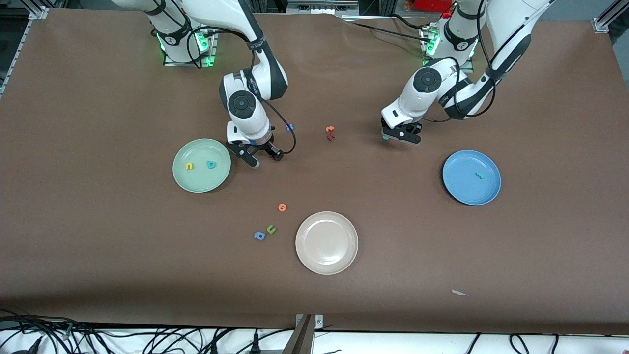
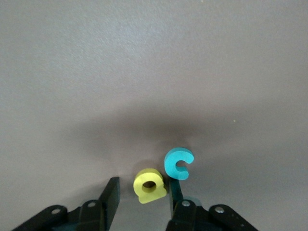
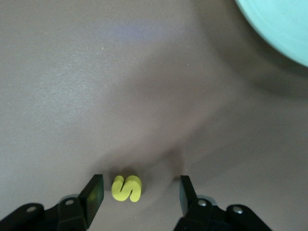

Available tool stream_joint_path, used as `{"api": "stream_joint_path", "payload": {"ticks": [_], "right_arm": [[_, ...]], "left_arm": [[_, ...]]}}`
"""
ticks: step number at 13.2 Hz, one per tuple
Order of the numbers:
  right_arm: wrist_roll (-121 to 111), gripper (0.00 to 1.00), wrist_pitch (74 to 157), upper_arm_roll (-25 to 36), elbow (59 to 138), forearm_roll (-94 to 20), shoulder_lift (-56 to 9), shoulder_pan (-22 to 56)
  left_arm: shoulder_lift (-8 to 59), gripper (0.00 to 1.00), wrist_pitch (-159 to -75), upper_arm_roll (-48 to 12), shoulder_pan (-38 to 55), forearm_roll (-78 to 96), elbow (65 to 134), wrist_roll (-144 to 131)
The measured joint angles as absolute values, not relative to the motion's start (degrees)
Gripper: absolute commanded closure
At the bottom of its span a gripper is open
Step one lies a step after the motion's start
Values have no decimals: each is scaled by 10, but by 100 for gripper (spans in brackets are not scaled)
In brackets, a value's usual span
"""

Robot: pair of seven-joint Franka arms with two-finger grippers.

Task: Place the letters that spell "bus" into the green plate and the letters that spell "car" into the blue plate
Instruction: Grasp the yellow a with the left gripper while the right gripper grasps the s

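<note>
Nearest the front camera there's a little white scrap [image 1: 460, 293] on the brown worktop [image 1: 98, 236], then the beige plate [image 1: 327, 242], empty. Just up from that sit a blue a [image 1: 259, 236] and an olive u [image 1: 271, 229] side by side, with an orange letter [image 1: 282, 207] a bit farther up. Next row: the green plate [image 1: 201, 165] toward the right arm's end, already holding the yellow u [image 1: 189, 166] and the teal b [image 1: 211, 164], and the blue plate [image 1: 471, 177] toward the left arm's end with just the thin r [image 1: 478, 174] in it. The right gripper [image 1: 259, 155] is down at the worktop right beside the green plate, jaws apart with the yellow s [image 3: 127, 188] sitting between them, not squeezed, you can see gaps on both sides in the wrist view. The left gripper [image 1: 400, 135] is down low too, well apart from the blue plate, jaws apart around the yellow a [image 2: 149, 185]; the teal c [image 2: 178, 163] lies touching or nearly touching that a, just outside one jaw. Between the two grippers are an orange and a red letter [image 1: 330, 133] stacked close, and a small blue one [image 1: 290, 127] by the right arm.
</note>
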State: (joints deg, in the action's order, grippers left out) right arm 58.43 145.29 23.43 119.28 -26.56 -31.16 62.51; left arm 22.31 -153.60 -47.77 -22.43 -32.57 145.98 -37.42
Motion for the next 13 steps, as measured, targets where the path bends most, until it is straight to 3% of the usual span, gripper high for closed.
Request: {"api": "stream_joint_path", "payload": {"ticks": [4,5,10,13], "right_arm": [[584,48,1462,232,1193,-266,-314,625],[584,57,1463,231,1193,-266,-316,625],[584,77,1466,230,1191,-266,-316,627],[584,87,1466,230,1191,-266,-315,629]], "left_arm": [[224,66,-1536,-477,-225,-326,1458,-370],[224,67,-1536,-477,-225,-326,1458,-370],[224,71,-1536,-477,-226,-326,1458,-370],[224,83,-1536,-477,-226,-326,1458,-370]]}}
